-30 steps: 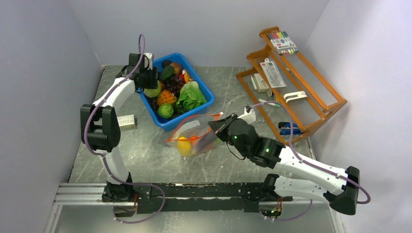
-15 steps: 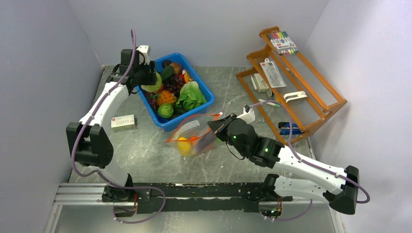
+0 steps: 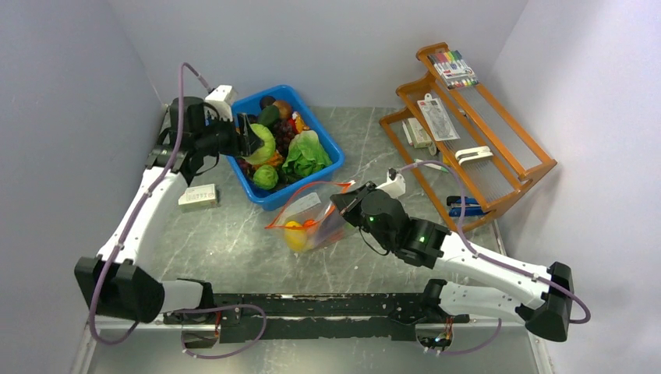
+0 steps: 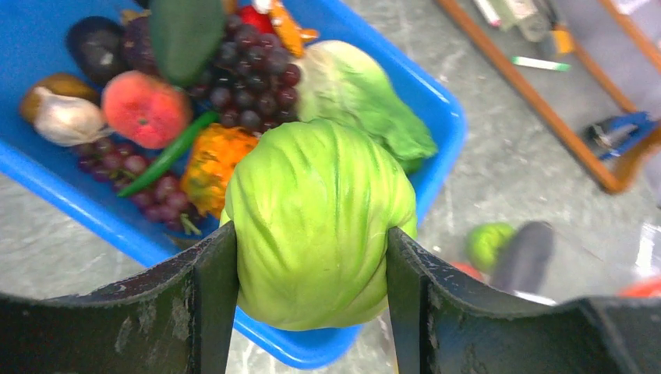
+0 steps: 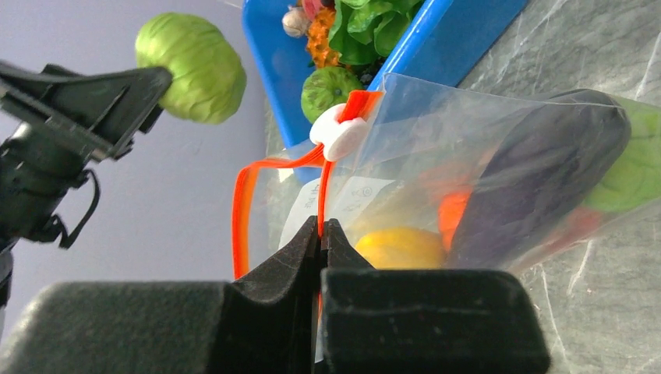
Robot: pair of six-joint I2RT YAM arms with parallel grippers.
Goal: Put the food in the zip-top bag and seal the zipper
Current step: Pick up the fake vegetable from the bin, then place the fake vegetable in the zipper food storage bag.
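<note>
Gripping a green cabbage ball (image 4: 319,195) between half-spread fingers, the left gripper (image 4: 310,238) hangs above the blue bin (image 3: 281,199). The right gripper (image 5: 323,227) is pinched fully closed on the red-orange zipper (image 5: 242,202). The clear bag (image 5: 483,117) lies on the desk (image 3: 234,234) just beside the bin, with an eggplant (image 5: 538,179) and a yellow piece (image 5: 397,248) inside.

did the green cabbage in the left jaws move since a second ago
Yes. The green cabbage has moved up, higher over the blue bin.
</note>
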